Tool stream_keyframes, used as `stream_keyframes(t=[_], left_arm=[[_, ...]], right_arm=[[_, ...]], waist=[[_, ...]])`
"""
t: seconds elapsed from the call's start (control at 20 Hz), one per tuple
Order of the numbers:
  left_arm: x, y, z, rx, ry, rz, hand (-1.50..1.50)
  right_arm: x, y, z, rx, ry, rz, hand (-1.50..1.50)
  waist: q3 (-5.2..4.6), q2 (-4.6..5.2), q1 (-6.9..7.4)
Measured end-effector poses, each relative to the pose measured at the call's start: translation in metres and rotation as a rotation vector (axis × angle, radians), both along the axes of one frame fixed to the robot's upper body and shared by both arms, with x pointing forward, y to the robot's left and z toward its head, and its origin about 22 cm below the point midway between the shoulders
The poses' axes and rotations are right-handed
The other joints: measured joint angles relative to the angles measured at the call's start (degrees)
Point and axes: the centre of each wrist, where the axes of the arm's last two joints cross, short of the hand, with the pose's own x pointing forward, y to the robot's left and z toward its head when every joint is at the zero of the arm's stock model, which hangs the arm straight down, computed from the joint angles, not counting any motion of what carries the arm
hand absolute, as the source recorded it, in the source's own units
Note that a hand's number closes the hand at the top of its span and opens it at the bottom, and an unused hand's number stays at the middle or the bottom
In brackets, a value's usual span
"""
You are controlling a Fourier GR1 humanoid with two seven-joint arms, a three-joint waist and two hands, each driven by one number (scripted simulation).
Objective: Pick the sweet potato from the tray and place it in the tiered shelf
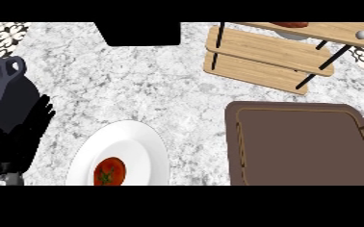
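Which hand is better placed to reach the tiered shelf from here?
Probably the right, though it is out of view. The shelf and tray sit on the robot's right side, while the left hand rests open at the far left edge, across the counter.

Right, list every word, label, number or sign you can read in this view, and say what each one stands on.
None: no readable text shows anywhere.
The brown tray, wooden tiered shelf and white plate with its tomato are unmarked.
The dark pot and the black block at the top edge carry no lettering.
The patterned tile in the upper left corner shows only ornament.
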Motion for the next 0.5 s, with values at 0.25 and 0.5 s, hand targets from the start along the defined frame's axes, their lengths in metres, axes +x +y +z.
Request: stream_keyframes(t=[0.25,0.5], left_arm=[[-0.004,0.005,0.000,0.004,0.005,0.012,0.00],[-0.009,0.005,-0.005,-0.002,0.010,0.031,0.00]], right_arm=[[-0.060,-0.057,0.016,-0.001,-0.016,-0.051,-1.50],[-0.119,-0.112,0.026,-0.014,-0.019,-0.052,-1.50]], waist=[[0.01,-0.13,-0.83],[0.04,-0.30,-1.76]])
